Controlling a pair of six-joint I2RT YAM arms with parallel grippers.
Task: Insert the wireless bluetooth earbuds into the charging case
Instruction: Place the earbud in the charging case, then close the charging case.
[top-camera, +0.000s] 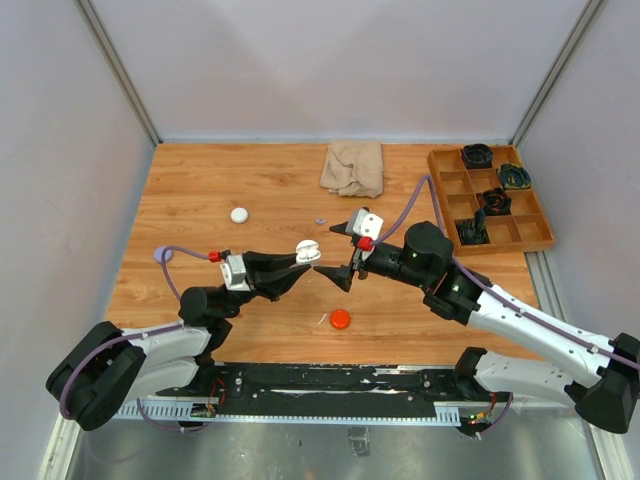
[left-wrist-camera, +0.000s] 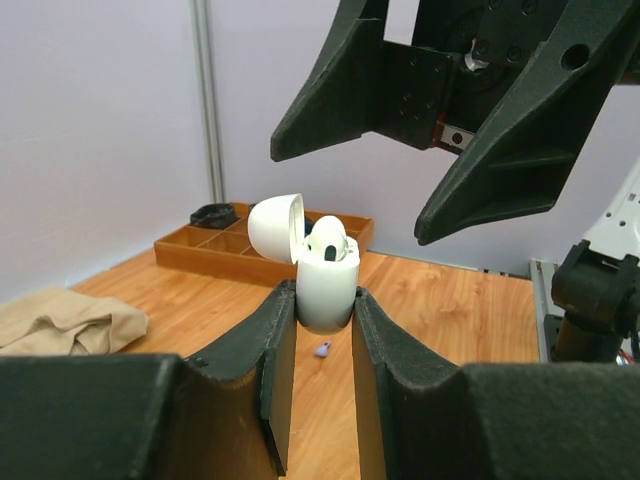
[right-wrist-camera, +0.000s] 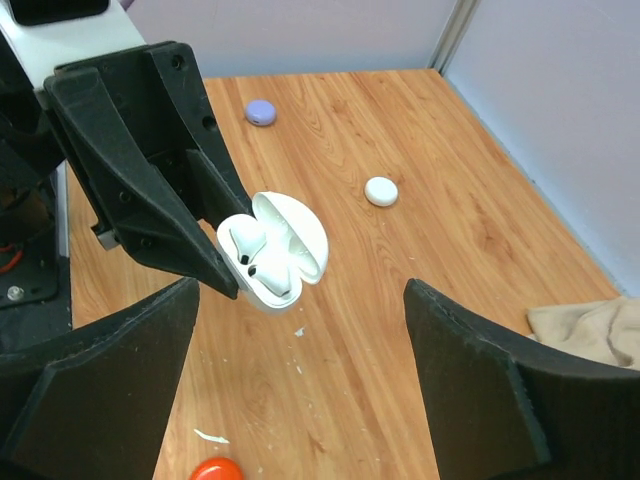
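Beside the gaping right claw (top-camera: 339, 256), left claw (left-wrist-camera: 324, 300) clamps the open charging case (right-wrist-camera: 275, 255).

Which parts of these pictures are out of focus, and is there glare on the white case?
Top external view: soft light, faint shadows under the arms, no glare. Left wrist view: the charging case is sharp, the left claw slightly soft near the lens. Right wrist view: case sharp, bright but not washed out; the right claw is dark with little detail.
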